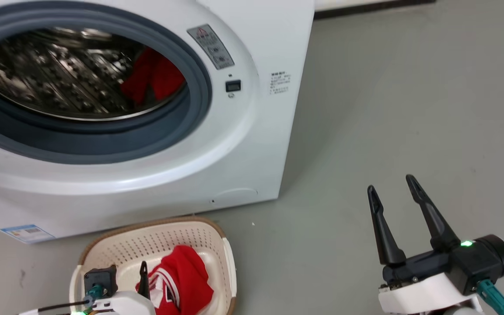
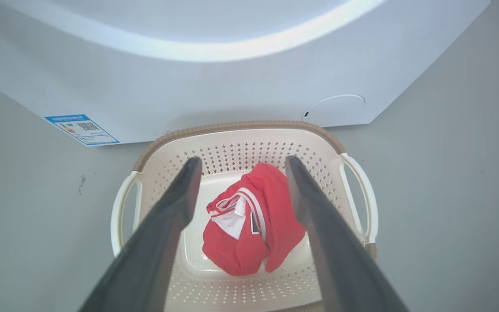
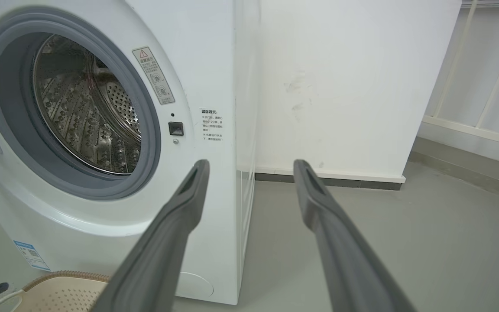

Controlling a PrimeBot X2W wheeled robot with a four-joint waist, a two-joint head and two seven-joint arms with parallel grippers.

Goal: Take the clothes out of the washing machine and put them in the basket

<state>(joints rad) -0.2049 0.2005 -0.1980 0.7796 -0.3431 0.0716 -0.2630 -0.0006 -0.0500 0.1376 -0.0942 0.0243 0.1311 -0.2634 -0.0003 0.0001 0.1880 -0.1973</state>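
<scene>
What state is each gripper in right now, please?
Left gripper: open and empty, above the red garment lying in the basket.
Right gripper: open, holding nothing.

The floor [image 3: 362,242] is plain grey, smooth and evenly lit, with a few small dark marks; the white wall [image 3: 340,86] rises behind it, faintly scuffed at mid-height; a dark skirting strip [image 3: 327,182] runs along the wall's foot; pale framed panelling [image 3: 483,78] stands right of the wall, set further back.
</scene>
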